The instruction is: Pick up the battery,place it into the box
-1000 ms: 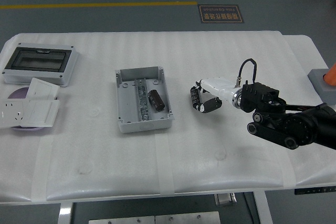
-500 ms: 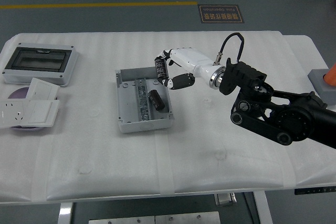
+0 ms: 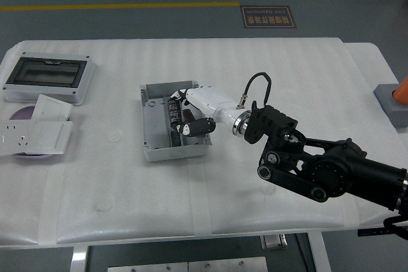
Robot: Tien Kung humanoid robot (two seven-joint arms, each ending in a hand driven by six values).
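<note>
A grey open box (image 3: 167,151) lies left of the table's middle, with a metal rail along its floor. A dark cylindrical battery (image 3: 188,120) lies inside it, on the right half, mostly covered by my hand. My right hand (image 3: 185,121), white with black fingers, reaches from the right into the box. Its fingers (image 3: 174,107) and thumb hold a second battery over the metal rail, left of the first. The black right arm (image 3: 319,170) stretches across the table's right half.
A grey enclosure with a dark window (image 3: 48,78) lies at the far left. White socket plates (image 3: 35,133) and a purple disc (image 3: 21,114) lie in front of it. A grey block (image 3: 390,103) stands at the right edge.
My right hand moved from the table right of the box, up over the box's far right corner, then down into the box over the metal rail, carrying a second battery. The first battery stayed in place.
</note>
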